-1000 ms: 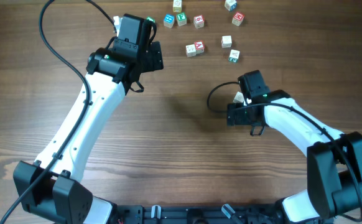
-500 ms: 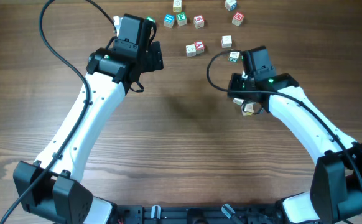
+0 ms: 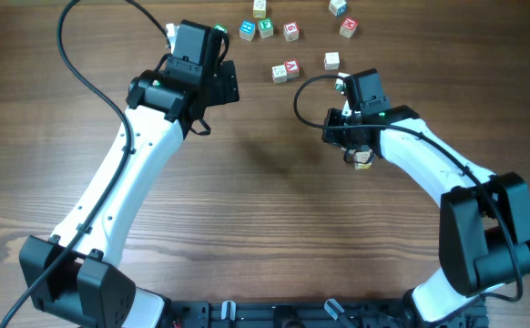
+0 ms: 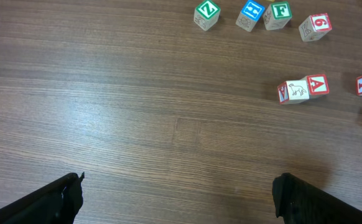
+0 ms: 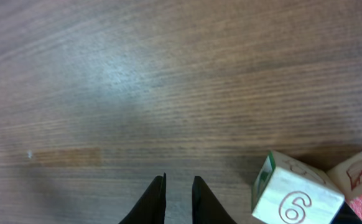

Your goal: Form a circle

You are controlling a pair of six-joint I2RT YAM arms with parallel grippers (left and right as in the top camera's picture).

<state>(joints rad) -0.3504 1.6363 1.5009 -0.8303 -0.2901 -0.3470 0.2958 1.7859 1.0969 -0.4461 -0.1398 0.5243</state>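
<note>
The cluster of three small wooden cubes (image 3: 362, 158) lay right of centre in the overhead view, under the right arm's wrist. It sat just beside the right gripper (image 5: 178, 186), whose fingers were drawn almost together on nothing. The left gripper (image 4: 178, 183) hung wide open over the table (image 4: 137, 112) at upper left, with other letter cubes (image 3: 290, 32) scattered along the top edge.
</note>
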